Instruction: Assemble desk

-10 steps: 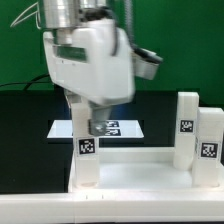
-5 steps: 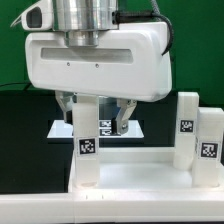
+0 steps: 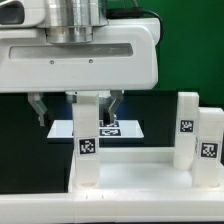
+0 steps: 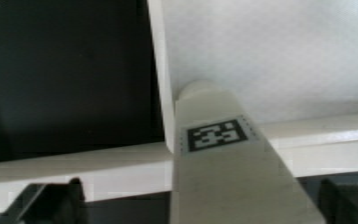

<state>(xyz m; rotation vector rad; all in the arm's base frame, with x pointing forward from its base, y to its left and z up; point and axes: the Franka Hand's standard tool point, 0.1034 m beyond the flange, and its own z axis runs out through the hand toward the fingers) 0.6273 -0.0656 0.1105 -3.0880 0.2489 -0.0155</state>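
The desk top [image 3: 135,178] lies in front with its rim up. One white leg [image 3: 87,135] stands upright in its corner at the exterior view's left, with a tag on its side. Two more legs [image 3: 186,124] [image 3: 208,140] stand at the exterior view's right. My gripper [image 3: 75,118] is open above the left leg, with one finger [image 3: 38,108] on each side of the leg's upper part and clear of it. In the wrist view the leg [image 4: 229,165] rises between the fingers [image 4: 51,200] of the gripper [image 4: 202,205], over the desk top [image 4: 274,50].
The marker board [image 3: 125,128] lies on the black table behind the left leg. A green wall stands at the back. The arm's wide white hand fills the upper part of the exterior view.
The hand has turned from side-on to broadside in the exterior view. Its fingers have spread wide apart from the leg's top. The leg has stayed upright in its socket.
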